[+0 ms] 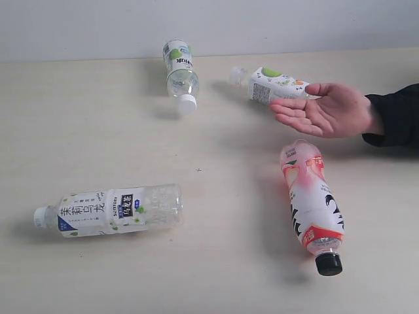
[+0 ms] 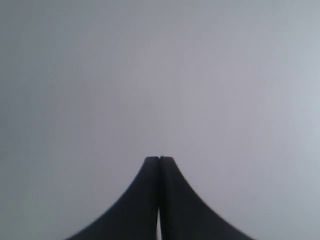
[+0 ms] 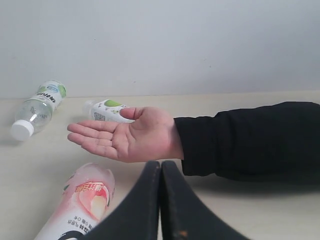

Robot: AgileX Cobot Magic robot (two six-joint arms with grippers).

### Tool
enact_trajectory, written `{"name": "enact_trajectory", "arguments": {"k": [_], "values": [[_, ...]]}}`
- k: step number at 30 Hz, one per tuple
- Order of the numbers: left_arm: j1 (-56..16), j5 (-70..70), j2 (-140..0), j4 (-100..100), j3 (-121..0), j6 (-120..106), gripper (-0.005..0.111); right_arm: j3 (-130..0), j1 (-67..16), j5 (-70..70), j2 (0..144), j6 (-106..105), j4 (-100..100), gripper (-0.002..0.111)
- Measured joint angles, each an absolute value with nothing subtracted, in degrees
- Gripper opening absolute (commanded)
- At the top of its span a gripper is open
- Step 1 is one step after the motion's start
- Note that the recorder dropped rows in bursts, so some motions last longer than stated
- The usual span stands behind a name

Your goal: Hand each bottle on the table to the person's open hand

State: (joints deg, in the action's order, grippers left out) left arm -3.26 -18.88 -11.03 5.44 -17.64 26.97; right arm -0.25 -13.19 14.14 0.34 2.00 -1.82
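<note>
Four bottles lie flat on the table (image 1: 216, 275). A clear one with a white tea label (image 1: 108, 210) is at the front left. A small clear one with a green-white label (image 1: 180, 67) (image 3: 37, 106) lies at the back. A short white-labelled one (image 1: 272, 84) (image 3: 107, 110) rests just behind the person's open hand (image 1: 327, 108) (image 3: 127, 134), palm up, held over the table from the right. The pink-white bottle with a black cap (image 1: 313, 203) (image 3: 80, 200) lies in front of the hand. My left gripper (image 2: 159, 159) is shut and empty, facing a blank grey surface. My right gripper (image 3: 161, 163) is shut and empty, short of the hand.
A black sleeve (image 1: 396, 116) (image 3: 250, 140) reaches in from the right edge. A pale wall (image 1: 209, 26) runs behind the table's far edge. Neither arm shows in the exterior view.
</note>
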Motion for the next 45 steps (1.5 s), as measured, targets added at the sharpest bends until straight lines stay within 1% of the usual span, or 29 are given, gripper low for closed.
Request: {"name": "enact_trajectory", "arguments": {"k": [4,7,11,14,18,23,27,29,31,34,36,43,45], "values": [[-3.26,-5.79,-26.82,7.40,-32.87,24.55,0.000,-0.25,-13.19,14.14,0.34,2.00,-1.82,0.000],[-3.26,10.01,-40.48,9.24,-44.81,21.62,0.000,-0.25,-13.19,14.14,0.34,2.00,-1.82,0.000],[-3.29,30.73,-57.07,9.96,-57.98,7.90,0.000,-0.25,-13.19,14.14,0.34,2.00,-1.82,0.000],[-4.29,45.22,-67.12,8.83,-64.98,-2.07,0.000,-0.25,-13.19,14.14,0.34,2.00,-1.82,0.000],[-8.45,55.47,-76.08,4.04,-70.78,-13.43,0.000,-0.25,-13.19,14.14,0.34,2.00,-1.82,0.000],[-18.42,66.86,-82.10,2.45,-73.23,-32.48,0.000,-0.25,-13.19,14.14,0.34,2.00,-1.82,0.000],[-24.72,69.25,-85.08,1.46,-73.38,-41.47,0.000,-0.25,-13.19,14.14,0.34,2.00,-1.82,0.000],[-27.43,69.64,-86.34,1.13,-73.38,-43.85,0.002,-0.25,-13.19,14.14,0.34,2.00,-1.82,0.000],[-29.46,69.88,-87.50,1.13,-73.38,-45.31,0.012,-0.25,-13.19,14.14,0.34,2.00,-1.82,0.000],[-32.15,69.92,-88.83,1.02,-72.35,-46.08,0.036,-0.25,-13.19,14.14,0.34,2.00,-1.82,0.000],[-33.42,69.92,-89.21,0.89,-71.24,-46.08,0.049,-0.25,-13.19,14.14,0.34,2.00,-1.82,0.000],[-34.61,69.92,-89.31,0.00,-63.86,-45.50,0.086,-0.25,-13.19,14.14,0.34,2.00,-1.82,0.000],[-34.61,67.56,-89.31,0.00,-61.35,-45.50,0.093,-0.25,-13.19,14.14,0.34,2.00,-1.82,0.000]]}}
